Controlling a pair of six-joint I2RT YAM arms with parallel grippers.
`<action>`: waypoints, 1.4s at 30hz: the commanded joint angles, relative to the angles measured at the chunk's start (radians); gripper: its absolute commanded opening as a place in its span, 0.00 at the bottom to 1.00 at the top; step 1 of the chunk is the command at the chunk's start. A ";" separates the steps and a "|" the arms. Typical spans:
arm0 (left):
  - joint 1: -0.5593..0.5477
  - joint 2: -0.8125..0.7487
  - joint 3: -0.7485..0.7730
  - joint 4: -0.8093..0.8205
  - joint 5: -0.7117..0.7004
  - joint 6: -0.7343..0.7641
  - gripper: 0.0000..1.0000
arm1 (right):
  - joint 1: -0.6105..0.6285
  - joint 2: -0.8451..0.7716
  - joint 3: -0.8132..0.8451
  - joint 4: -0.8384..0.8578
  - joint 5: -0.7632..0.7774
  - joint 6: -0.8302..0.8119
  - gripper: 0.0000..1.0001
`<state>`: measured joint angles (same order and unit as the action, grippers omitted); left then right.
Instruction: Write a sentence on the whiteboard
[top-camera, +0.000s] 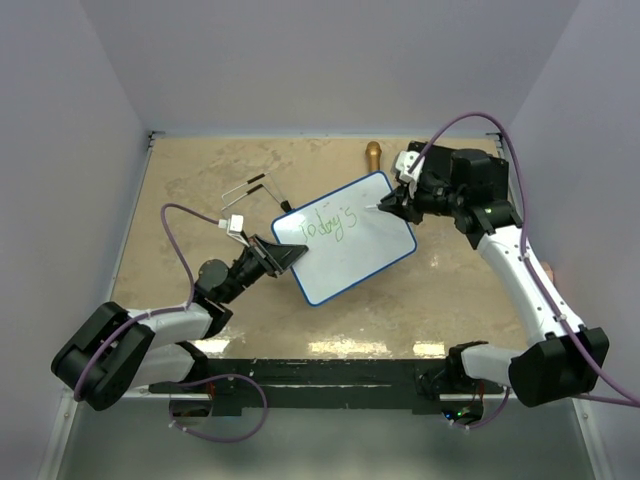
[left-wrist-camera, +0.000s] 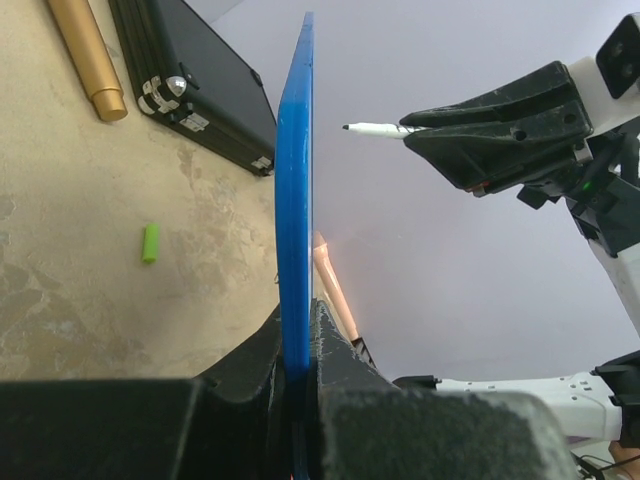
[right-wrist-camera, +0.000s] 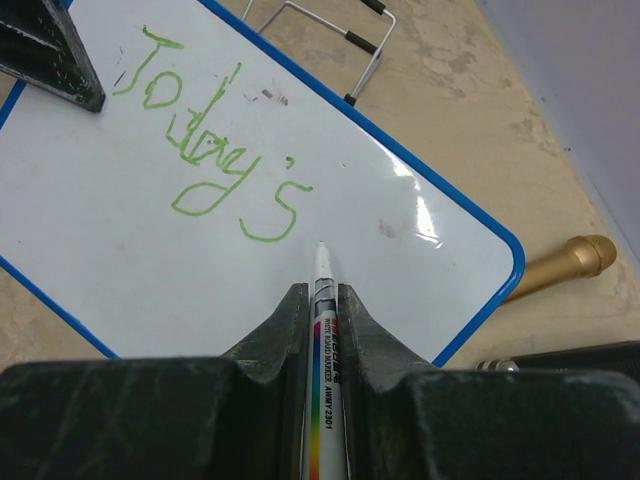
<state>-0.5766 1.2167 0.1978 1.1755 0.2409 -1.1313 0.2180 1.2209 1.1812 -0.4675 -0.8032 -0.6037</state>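
R tool (right-wrist-camera: 322, 296) clamps marker (right-wrist-camera: 324, 340); tip just off whiteboard (right-wrist-camera: 110, 250), lower right of green "s" (right-wrist-camera: 278, 212). L tool (left-wrist-camera: 297, 325) pinches the board edge.

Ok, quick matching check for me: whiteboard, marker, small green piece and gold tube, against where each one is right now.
Things:
1. whiteboard
2. marker
3. green piece
4. gold tube

Places:
A. beside the black case
B. in the right fingers, tip apart from the whiteboard
C. lying alone on the table
D. edge clamped in the left fingers

Pairs: 1-D, 2-B, 3-C, 4-A
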 joint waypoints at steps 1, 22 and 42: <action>0.014 -0.037 0.015 0.707 0.012 -0.039 0.00 | -0.005 0.012 0.028 0.026 -0.016 0.047 0.00; 0.014 -0.016 0.031 0.720 0.024 -0.051 0.00 | -0.003 0.058 0.021 0.087 0.036 0.102 0.00; 0.014 -0.016 0.043 0.720 0.029 -0.050 0.00 | -0.002 0.058 0.038 -0.074 0.021 -0.010 0.00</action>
<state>-0.5694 1.2182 0.1978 1.1797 0.2592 -1.1439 0.2165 1.2892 1.1835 -0.4801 -0.7769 -0.5613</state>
